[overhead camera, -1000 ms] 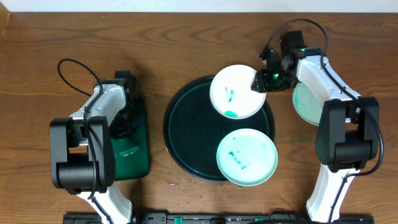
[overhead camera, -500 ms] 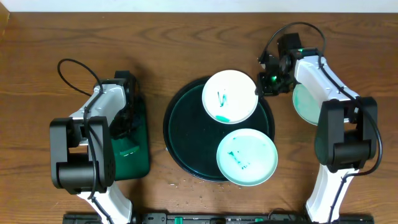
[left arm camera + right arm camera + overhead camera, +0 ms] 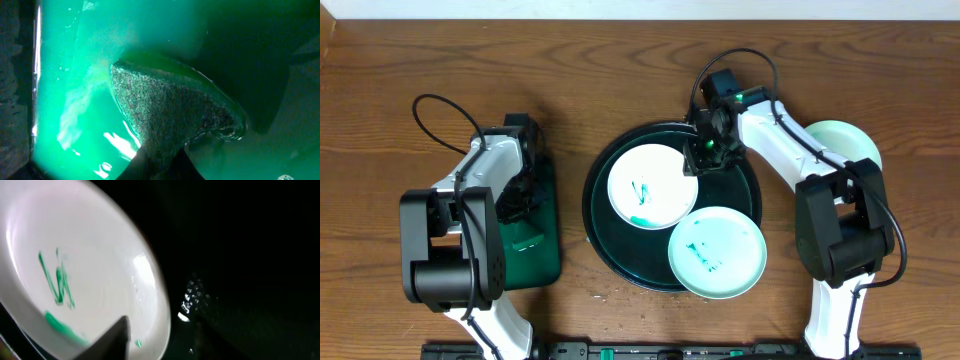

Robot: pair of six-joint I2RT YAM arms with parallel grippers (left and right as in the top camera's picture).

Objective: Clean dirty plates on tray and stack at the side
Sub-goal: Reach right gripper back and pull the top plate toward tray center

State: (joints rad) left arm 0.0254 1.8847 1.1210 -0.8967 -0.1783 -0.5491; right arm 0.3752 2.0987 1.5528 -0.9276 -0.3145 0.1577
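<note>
The white plate [image 3: 648, 186], marked with green smears, lies on the left part of the round dark tray [image 3: 610, 252]. My right gripper [image 3: 703, 152] is partly open at its right rim. In the right wrist view one finger of the gripper [image 3: 161, 326] lies over the plate [image 3: 85, 265] and the other is beside the rim, above the dark tray [image 3: 240, 255]. A smeared mint plate [image 3: 717, 252] sits at the tray's front right, overhanging the rim. A second mint plate [image 3: 847, 143] lies on the table to the right. My left gripper [image 3: 525, 200] is shut on a grey sponge [image 3: 170, 110].
A rectangular dark green tray [image 3: 538, 258] holding green liquid [image 3: 75, 75] stands at the left, with the left gripper [image 3: 172, 170] and sponge dipped in it. Small crumbs lie on the wooden table [image 3: 610, 295] in front of the round tray.
My right gripper has moved left and a little forward, bringing the white plate from the tray's far right rim to its left part. This uncovered the mint plate on the right. The left arm is still.
</note>
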